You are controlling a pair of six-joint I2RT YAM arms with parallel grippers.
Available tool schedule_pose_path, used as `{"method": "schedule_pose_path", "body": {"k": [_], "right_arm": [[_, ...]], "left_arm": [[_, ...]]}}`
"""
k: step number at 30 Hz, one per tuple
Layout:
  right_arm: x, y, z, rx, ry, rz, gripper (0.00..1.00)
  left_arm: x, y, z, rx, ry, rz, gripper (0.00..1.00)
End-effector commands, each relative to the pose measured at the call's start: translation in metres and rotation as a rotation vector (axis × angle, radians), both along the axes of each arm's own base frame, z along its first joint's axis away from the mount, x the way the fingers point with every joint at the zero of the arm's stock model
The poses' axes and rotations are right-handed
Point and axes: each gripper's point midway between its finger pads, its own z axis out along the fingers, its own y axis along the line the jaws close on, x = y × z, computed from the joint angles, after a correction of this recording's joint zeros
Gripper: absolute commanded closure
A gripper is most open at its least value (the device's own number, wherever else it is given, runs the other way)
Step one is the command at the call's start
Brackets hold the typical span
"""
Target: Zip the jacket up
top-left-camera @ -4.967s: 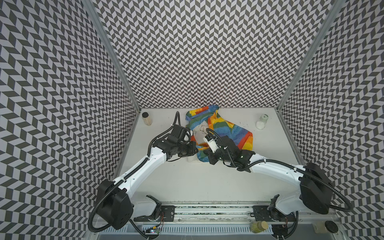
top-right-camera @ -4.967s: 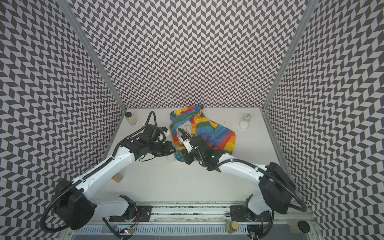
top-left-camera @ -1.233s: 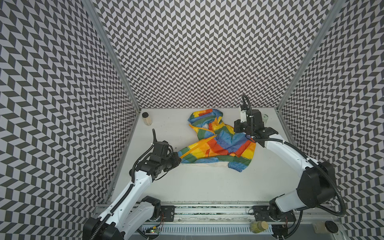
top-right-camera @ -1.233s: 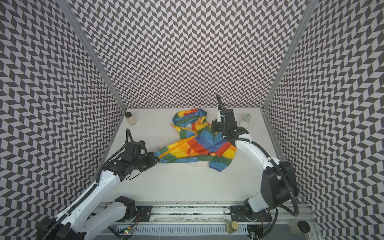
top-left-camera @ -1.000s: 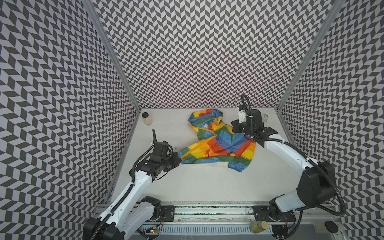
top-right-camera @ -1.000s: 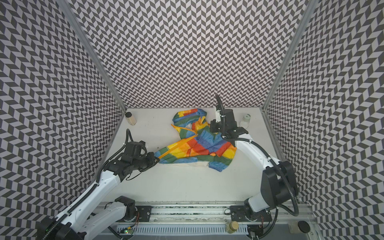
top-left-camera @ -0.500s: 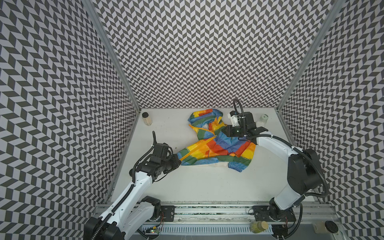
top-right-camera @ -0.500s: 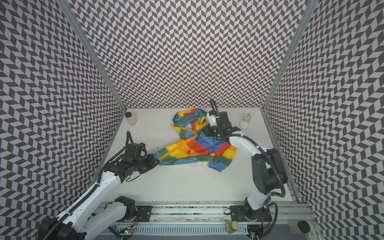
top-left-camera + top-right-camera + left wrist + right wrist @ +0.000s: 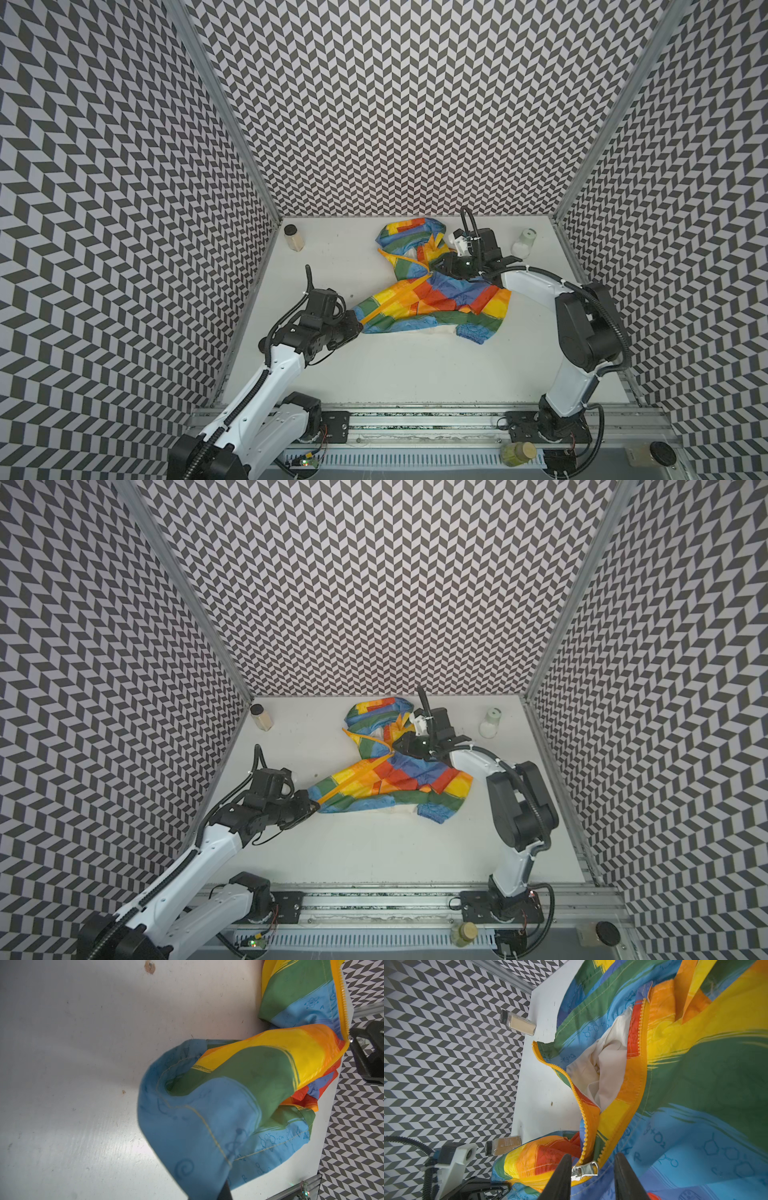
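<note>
A rainbow-striped jacket [image 9: 436, 295] lies spread across the middle of the white table [image 9: 395, 374], its zipper [image 9: 384, 309] done up partway and cream lining showing at the open collar end. The left gripper [image 9: 356, 328] is clamped on the bottom hem. The right gripper [image 9: 592, 1157] sits at the zipper with jaws parted, the silver zipper pull [image 9: 584, 1168] loose between its fingers.

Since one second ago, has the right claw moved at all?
Yes. The right claw slid left over the jacket, away from the white bottle standing at the back of the table.
</note>
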Motion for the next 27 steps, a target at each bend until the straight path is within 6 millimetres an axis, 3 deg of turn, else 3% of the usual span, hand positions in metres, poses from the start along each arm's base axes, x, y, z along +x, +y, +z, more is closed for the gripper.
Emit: {"method": "schedule_pose_path", "body": {"k": [1, 9, 13, 27], "right_arm": [[0.008, 0.011, 0.007, 0.04, -0.02, 0.014, 0.66], [0.008, 0.015, 0.0, 0.053, -0.006, 0.022, 0.68], [0.006, 0.019, 0.003, 0.063, -0.015, 0.038, 0.76], [-0.003, 0.02, 0.014, 0.064, -0.037, 0.055, 0.84]], "left_arm": [[0.0, 0.002, 0.003, -0.005, -0.016, 0.008, 1.0], [-0.001, 0.002, 0.0, -0.007, -0.008, 0.009, 1.0], [-0.001, 0.001, 0.0, -0.011, -0.006, 0.009, 1.0], [-0.001, 0.001, -0.001, -0.014, -0.006, 0.009, 1.0]]}}
